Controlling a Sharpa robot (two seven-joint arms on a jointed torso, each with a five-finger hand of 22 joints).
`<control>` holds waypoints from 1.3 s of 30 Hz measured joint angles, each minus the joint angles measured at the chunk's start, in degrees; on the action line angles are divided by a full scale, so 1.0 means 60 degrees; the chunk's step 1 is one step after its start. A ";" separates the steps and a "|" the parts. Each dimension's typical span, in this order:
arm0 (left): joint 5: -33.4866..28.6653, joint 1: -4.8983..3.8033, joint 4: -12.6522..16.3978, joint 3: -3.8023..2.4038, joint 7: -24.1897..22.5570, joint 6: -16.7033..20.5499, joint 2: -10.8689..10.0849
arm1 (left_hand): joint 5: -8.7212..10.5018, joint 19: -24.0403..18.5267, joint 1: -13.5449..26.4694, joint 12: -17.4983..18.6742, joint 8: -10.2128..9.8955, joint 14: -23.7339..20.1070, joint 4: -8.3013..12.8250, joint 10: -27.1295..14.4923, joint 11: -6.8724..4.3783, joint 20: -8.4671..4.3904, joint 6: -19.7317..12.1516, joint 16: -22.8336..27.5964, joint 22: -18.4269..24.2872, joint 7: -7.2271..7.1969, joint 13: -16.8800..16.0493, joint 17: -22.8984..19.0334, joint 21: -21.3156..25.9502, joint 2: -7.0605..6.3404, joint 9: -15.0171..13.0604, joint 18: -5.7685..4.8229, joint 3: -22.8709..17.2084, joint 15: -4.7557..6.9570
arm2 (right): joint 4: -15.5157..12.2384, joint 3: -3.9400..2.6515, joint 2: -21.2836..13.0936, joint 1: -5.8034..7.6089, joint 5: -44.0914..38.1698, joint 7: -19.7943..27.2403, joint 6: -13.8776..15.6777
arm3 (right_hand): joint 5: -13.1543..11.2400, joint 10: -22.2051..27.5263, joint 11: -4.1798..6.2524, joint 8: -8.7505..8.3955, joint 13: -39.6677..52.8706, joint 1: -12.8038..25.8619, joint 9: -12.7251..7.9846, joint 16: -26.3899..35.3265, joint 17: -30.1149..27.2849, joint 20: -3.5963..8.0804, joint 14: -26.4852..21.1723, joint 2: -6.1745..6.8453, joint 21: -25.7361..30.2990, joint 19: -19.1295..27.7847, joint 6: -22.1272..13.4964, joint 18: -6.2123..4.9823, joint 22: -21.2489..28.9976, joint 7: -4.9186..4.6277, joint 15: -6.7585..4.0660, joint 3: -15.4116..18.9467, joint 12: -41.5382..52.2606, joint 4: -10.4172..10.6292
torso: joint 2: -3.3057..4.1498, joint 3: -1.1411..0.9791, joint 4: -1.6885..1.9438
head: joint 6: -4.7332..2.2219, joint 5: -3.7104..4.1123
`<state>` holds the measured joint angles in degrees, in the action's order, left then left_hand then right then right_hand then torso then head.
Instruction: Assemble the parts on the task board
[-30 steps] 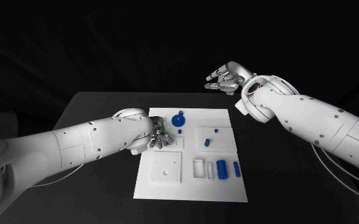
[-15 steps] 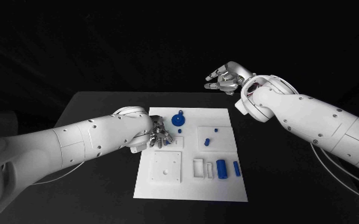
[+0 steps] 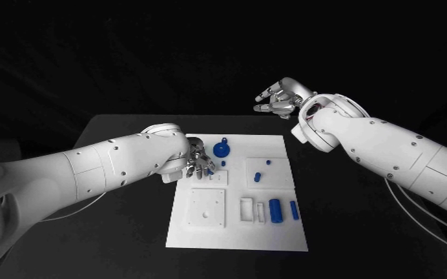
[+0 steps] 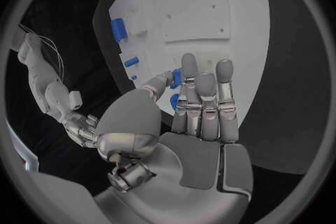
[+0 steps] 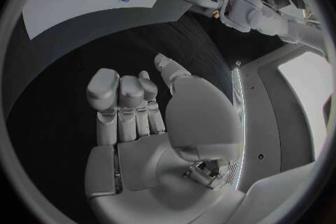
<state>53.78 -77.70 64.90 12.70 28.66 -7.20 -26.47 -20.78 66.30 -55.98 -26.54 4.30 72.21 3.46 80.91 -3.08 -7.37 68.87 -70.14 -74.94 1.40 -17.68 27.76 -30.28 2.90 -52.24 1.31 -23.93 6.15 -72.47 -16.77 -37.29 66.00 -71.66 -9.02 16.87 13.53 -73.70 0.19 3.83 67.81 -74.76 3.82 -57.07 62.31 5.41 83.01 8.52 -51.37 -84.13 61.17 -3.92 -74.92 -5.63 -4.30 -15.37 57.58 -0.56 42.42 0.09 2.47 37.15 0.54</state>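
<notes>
**Left hand pinches a small blue part over the board's left edge**

The left hand [image 3: 196, 166] hovers at the left edge of the task board [image 3: 238, 227], thumb and a finger closed on a small blue part [image 4: 176, 77]; the left wrist view shows that piece caught between thumb tip and fingertip, the other fingers standing straight beside it. How its long axis lies is too small to tell. Directly nearer the robot from the hand lies a raised white square plate [image 3: 206, 207] with holes in it, and just under the hand sits a smaller white block. Judging by that, the coming move is a short drop or shift toward one of those seats, and the left arm is plainly the nearer one.

The right hand [image 3: 278, 100] hangs well clear beyond the board's far right corner, fingers loosely apart, holding nothing.

On the board: a blue round knob-like part [image 3: 221, 149] at the far side, a short blue peg [image 3: 257, 177] standing in the square plate to the right, and two blue cylinders [image 3: 276, 209] lying lengthwise beside a white slotted holder on the dark worktop's board.
</notes>
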 measured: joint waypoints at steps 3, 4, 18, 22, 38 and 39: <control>-0.0032 -0.0031 -0.0079 -0.0003 0.0000 -0.0146 0.0065 | 0.0000 -0.0031 0.0022 -0.0050 0.0000 0.0000 0.0000 0.0000 0.0000 0.0032 0.0000 -0.0063 0.0000 0.0000 -0.0017 0.0000 -0.0066 -0.0023 -0.0025 0.0000 0.0000 -0.0001 | 0.0011 0.0000 0.0014 0.0000 0.0000 -0.0008 -0.0024 | 0.0000 0.0000 0.0000 0.0000 0.0000 0.0000 0.0000 0.0000 0.0000 0.0000 0.0000 0.0000 0.0000 0.0000 0.0000 -0.0001 0.0000 0.0000 0.0000 0.0000 0.0000 0.0000 | 0.0005 0.0001 0.0002 | 0.0008 0.0011; -0.0039 -0.0039 -0.0108 -0.0004 0.0000 -0.0203 0.0088 | 0.0000 -0.0031 -0.0015 -0.0050 0.0000 0.0001 0.0000 0.0000 0.0000 0.0032 0.0000 -0.0063 0.0001 0.0000 -0.0018 0.0001 -0.0070 -0.0061 -0.0027 0.0000 -0.0001 -0.0002 | 0.0015 0.0000 0.0019 0.0000 0.0000 -0.0010 -0.0032 | 0.0000 0.0000 0.0000 0.0000 0.0000 0.0000 0.0000 0.0000 0.0000 0.0000 0.0000 0.0000 0.0000 0.0000 0.0000 0.0000 0.0000 0.0000 0.0000 0.0000 0.0000 0.0000 | 0.0005 0.0001 0.0002 | 0.0016 0.0016; 0.0138 -0.0110 -0.0448 0.0013 0.0020 -0.1010 0.0409 | 0.0030 -0.0065 -0.0021 -0.0133 0.0000 0.0003 0.0023 -0.0030 -0.0031 -0.0002 0.0000 -0.0143 0.0002 0.0000 -0.0053 -0.0023 -0.0144 -0.0143 -0.0027 0.0000 -0.0025 -0.0006 | 0.0041 0.0001 0.0057 0.0000 0.0000 -0.0036 -0.0125 | 0.0000 0.0034 0.0035 0.0000 0.0001 0.0000 0.0000 0.0000 0.0000 0.0000 0.0000 0.0000 0.0000 0.0000 0.0000 0.0000 0.0001 0.0001 0.0000 -0.0026 0.0000 -0.0026 | -0.0015 0.0005 0.0018 | 0.0111 0.0008; 0.0279 -0.0112 -0.0453 0.0044 0.0041 -0.1062 0.0420 | -0.0003 -0.0065 -0.0025 -0.0133 -0.0004 0.0004 0.0023 -0.0030 -0.0031 -0.0002 0.0000 -0.0143 0.0003 0.0000 -0.0052 -0.0028 -0.0144 -0.0139 -0.0026 0.0000 -0.0025 -0.0007 | 0.0034 0.0001 0.0053 -0.0001 0.0000 -0.0040 -0.0136 | 0.0000 0.0034 0.0035 0.0000 0.0001 0.0000 0.0000 0.0000 0.0000 0.0000 0.0000 0.0000 0.0000 0.0000 0.0001 -0.0001 0.0001 0.0001 0.0000 -0.0025 0.0000 -0.0026 | -0.0019 0.0016 0.0029 | 0.0125 0.0018; 0.0560 -0.0043 -0.0356 0.0063 0.0104 -0.0875 0.0375 | -0.0002 -0.0064 -0.0039 -0.0132 -0.0025 0.0006 0.0028 -0.0026 -0.0026 -0.0002 0.0000 -0.0143 0.0004 0.0000 -0.0050 -0.0059 -0.0144 -0.0126 -0.0012 -0.0001 -0.0020 -0.0010 | 0.0007 0.0001 0.0049 -0.0001 0.0000 -0.0043 -0.0149 | 0.0000 0.0035 0.0034 0.0000 0.0001 0.0000 0.0000 -0.0001 0.0000 0.0000 0.0000 0.0000 0.0000 0.0000 0.0001 -0.0001 0.0001 0.0001 0.0000 -0.0025 0.0000 -0.0026 | -0.0025 0.0030 0.0029 | 0.0128 -0.0015; 0.0565 -0.0028 -0.0357 0.0064 0.0105 -0.0863 0.0374 | -0.0002 -0.0065 -0.0039 -0.0132 -0.0025 0.0006 0.0029 -0.0025 -0.0026 -0.0002 0.0000 -0.0143 0.0004 0.0000 -0.0050 -0.0059 -0.0144 -0.0126 -0.0011 -0.0001 -0.0020 -0.0010 | 0.0007 0.0001 0.0050 -0.0001 0.0000 -0.0044 -0.0150 | 0.0000 0.0034 0.0034 0.0000 0.0001 0.0000 0.0000 -0.0001 0.0000 0.0000 0.0000 0.0000 0.0000 0.0000 0.0001 0.0000 0.0002 0.0001 0.0000 -0.0025 0.0000 -0.0026 | -0.0025 0.0030 0.0027 | 0.0126 -0.0015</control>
<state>57.17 -77.87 62.76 13.08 29.29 -12.38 -24.22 -20.79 65.91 -56.21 -27.34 4.15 72.25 3.63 80.75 -3.23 -7.38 68.87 -70.99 -74.91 1.39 -17.98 27.40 -31.14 2.15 -52.31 1.31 -24.05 6.09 -72.43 -16.76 -36.99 66.00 -71.66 -9.28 15.97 13.53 -73.49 0.40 3.83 67.82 -74.76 3.82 -57.08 62.31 5.41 83.01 8.52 -51.37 -84.13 61.17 -3.92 -74.91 -5.62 -4.30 -15.52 57.58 -0.72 42.28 0.27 2.64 37.91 0.46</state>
